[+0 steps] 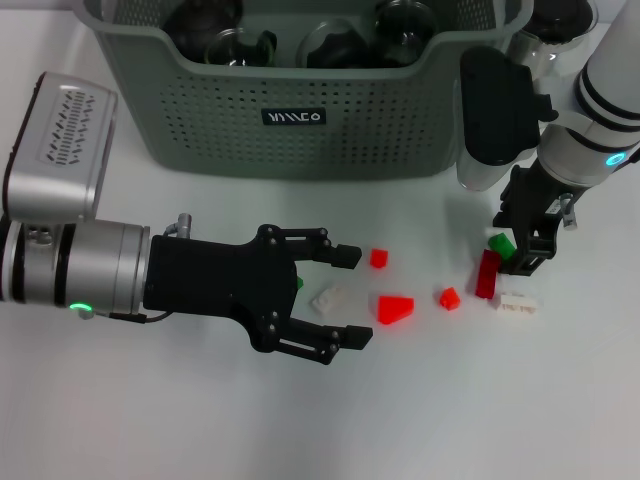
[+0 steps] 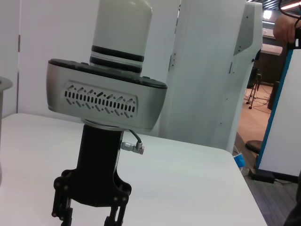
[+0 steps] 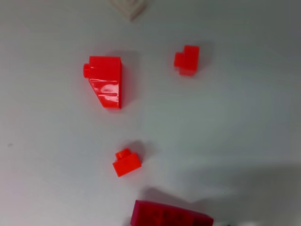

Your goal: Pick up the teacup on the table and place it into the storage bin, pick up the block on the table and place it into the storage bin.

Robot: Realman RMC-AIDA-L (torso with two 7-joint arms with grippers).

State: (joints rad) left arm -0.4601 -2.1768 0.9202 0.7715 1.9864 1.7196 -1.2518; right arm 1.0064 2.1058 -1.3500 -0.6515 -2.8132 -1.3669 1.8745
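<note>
Centrally, my left tool (image 1: 348, 297) hovers spread beside a red wedge plastic block (image 1: 395, 309); my right tool (image 1: 527, 248), spread, straddles a green block (image 1: 487, 274). Grey-green perforated storage bin (image 1: 300, 110) fills the upper frame.

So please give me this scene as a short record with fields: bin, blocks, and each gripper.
storage bin: storage bin at the table's far side, dark glassware inside
blocks: red wedge block, small red blocks, white blocks, dark red block, green block, all loose on the table
left gripper: left gripper open, raised, near a white block
right gripper: right gripper over the green block, beside the dark red block
</note>
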